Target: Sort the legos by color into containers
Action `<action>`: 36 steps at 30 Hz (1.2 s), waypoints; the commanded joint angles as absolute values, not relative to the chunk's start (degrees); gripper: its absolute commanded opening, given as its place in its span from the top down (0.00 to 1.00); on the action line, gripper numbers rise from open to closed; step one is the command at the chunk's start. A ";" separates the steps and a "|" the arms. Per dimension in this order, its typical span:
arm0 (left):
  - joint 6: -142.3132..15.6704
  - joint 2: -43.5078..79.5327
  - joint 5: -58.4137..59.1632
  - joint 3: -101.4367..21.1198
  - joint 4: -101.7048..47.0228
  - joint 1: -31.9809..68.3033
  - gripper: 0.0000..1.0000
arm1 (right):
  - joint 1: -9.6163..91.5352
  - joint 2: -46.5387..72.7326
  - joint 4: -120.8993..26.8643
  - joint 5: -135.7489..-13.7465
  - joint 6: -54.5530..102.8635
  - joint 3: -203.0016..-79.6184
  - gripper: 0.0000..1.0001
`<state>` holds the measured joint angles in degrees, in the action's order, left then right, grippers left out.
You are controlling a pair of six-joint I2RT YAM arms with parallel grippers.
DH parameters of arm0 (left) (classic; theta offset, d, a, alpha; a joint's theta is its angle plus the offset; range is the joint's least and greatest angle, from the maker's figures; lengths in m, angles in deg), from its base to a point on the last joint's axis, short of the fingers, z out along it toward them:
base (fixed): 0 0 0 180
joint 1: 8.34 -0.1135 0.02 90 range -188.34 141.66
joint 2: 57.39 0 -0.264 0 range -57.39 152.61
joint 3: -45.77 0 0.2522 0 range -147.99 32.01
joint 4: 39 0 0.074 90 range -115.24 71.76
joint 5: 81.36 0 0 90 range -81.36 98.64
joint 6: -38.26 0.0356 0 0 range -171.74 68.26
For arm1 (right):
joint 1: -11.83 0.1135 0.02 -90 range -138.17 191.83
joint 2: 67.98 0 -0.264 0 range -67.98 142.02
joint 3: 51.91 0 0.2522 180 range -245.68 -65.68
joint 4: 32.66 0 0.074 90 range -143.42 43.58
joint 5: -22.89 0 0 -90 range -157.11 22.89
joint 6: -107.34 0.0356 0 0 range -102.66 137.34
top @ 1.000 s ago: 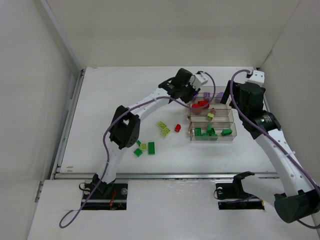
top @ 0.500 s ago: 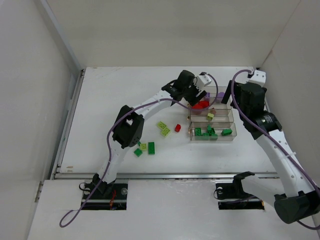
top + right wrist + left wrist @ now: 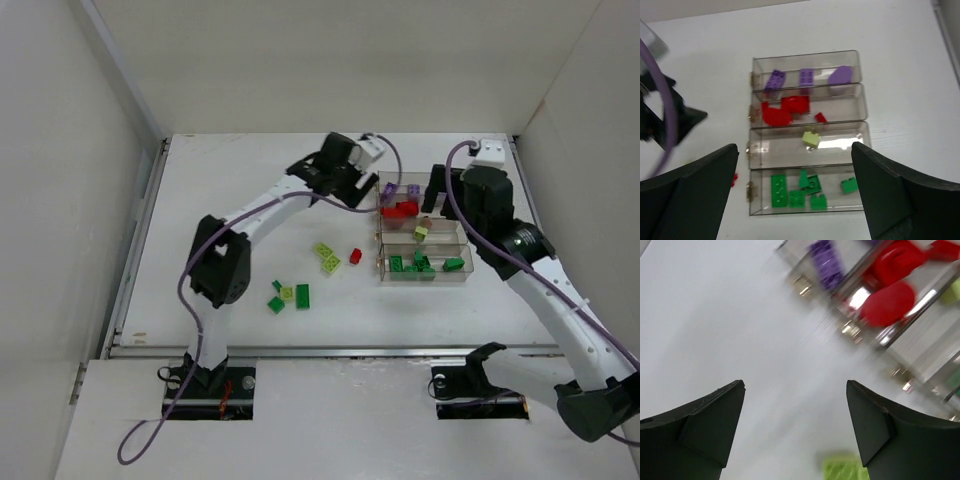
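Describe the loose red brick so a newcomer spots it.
Start at the clear bin block, right of centre. Just left of its near end lies one small red brick. It's the only red one outside the bins; its neighbours are yellow-green bricks.

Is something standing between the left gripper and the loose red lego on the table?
Nothing visible. The open left gripper hangs beside the containers, and the red lego lies nearer on bare table. The yellow-green legos sit to its left, off the path.

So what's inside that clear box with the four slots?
The box holds one colour per slot: three purple pieces farthest, red ones next, a single yellow-green brick, then several green bricks nearest. The red ones overlap, so their count is unclear.
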<state>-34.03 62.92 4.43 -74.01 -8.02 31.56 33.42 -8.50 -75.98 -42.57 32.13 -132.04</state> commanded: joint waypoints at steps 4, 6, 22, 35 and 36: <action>-42.33 40.98 9.34 -57.48 -5.29 13.66 0.22 | 48.38 1.78 -74.89 -41.19 35.09 -137.47 0.00; -43.04 35.44 9.87 -51.61 -5.99 8.22 0.22 | 52.43 6.61 -76.47 -41.96 36.84 -141.50 0.00; -47.09 23.03 29.28 -30.30 -17.15 7.13 0.16 | 55.25 31.85 -80.79 -54.45 49.68 -142.68 0.36; -47.61 22.50 26.30 -29.69 -16.10 7.66 0.16 | 53.40 40.55 -79.03 -55.51 51.71 -143.81 0.25; -47.61 22.50 26.30 -29.69 -16.10 7.66 0.16 | 52.88 41.17 -79.03 -55.51 51.71 -143.81 0.25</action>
<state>-46.51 25.02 26.22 -29.83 -15.15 7.48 53.96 40.63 -80.55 -55.25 50.90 -142.36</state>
